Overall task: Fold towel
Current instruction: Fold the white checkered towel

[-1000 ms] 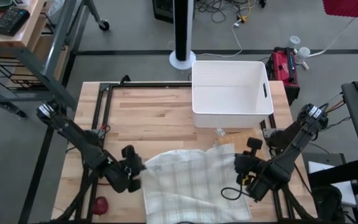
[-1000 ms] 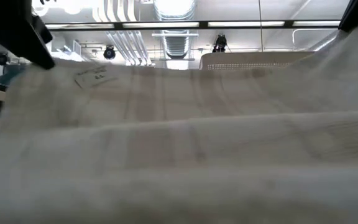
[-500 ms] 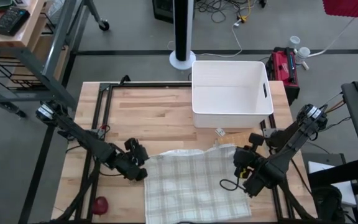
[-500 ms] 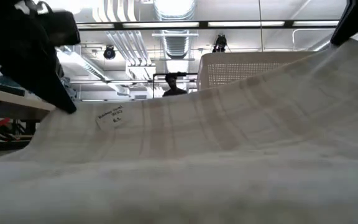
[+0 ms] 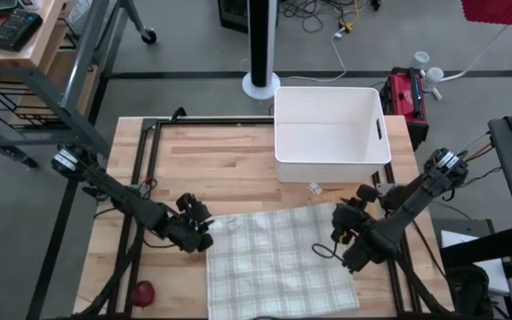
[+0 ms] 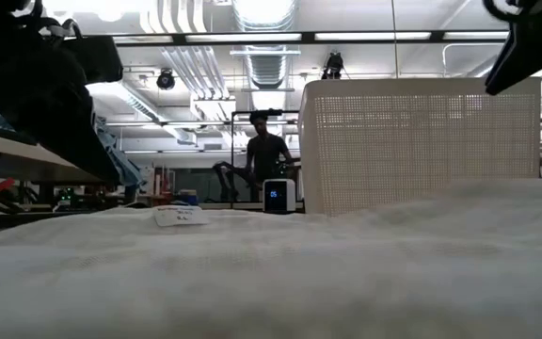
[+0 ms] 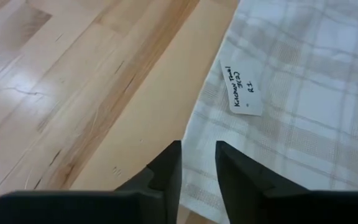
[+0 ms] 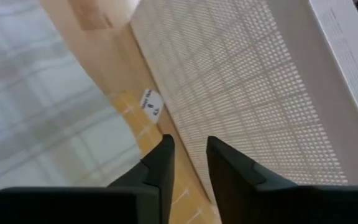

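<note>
Lying: plaid kitchen towel flat on the wooden table, at its front edge, between both arms.
Long axis: about square; none clear.
Left gripper: just off the towel's far-left corner, fingers slightly apart, holding nothing.
Right gripper: above the far-right corner, beside the white basket, fingers slightly apart, empty.
Nearer: the left gripper.

Lab: exposed ceiling ducts, floor cables, workbench.
</note>
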Controlling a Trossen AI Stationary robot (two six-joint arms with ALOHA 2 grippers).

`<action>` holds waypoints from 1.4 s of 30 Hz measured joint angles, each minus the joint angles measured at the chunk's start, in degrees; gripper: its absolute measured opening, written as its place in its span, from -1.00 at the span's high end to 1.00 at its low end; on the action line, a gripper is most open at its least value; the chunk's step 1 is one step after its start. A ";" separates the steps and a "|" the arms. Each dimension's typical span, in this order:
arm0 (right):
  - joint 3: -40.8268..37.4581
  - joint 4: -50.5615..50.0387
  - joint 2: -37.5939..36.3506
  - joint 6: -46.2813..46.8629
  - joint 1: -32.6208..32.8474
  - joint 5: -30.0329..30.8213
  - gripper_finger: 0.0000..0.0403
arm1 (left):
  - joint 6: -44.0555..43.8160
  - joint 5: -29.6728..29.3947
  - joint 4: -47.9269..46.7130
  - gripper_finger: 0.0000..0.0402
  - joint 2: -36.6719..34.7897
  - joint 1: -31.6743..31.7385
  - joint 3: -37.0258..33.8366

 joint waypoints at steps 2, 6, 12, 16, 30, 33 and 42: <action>-0.97 -0.06 0.00 0.79 -0.60 0.08 0.53 | 0.03 0.03 -0.36 0.52 0.00 0.05 0.13; -2.07 0.09 0.00 0.28 -0.30 -0.81 0.42 | 3.35 3.29 -0.52 0.46 0.00 -0.23 2.02; -1.68 5.36 -1.11 -6.22 7.17 -3.48 0.31 | 7.65 19.75 1.07 0.43 0.16 -2.96 6.29; -1.30 18.19 -1.77 -11.65 12.20 -8.91 0.32 | 6.15 23.42 11.84 0.42 1.66 -5.14 6.62; -0.47 51.19 6.96 -15.28 20.56 -24.57 0.45 | 8.77 35.03 25.42 0.21 22.42 -12.68 17.44; 1.88 51.31 11.38 -18.39 20.89 -29.49 0.46 | 9.13 36.54 15.16 0.19 28.61 -13.29 25.70; 4.97 49.33 18.94 -27.32 21.26 -37.32 0.42 | 11.45 36.36 -3.00 0.21 40.92 -14.55 47.74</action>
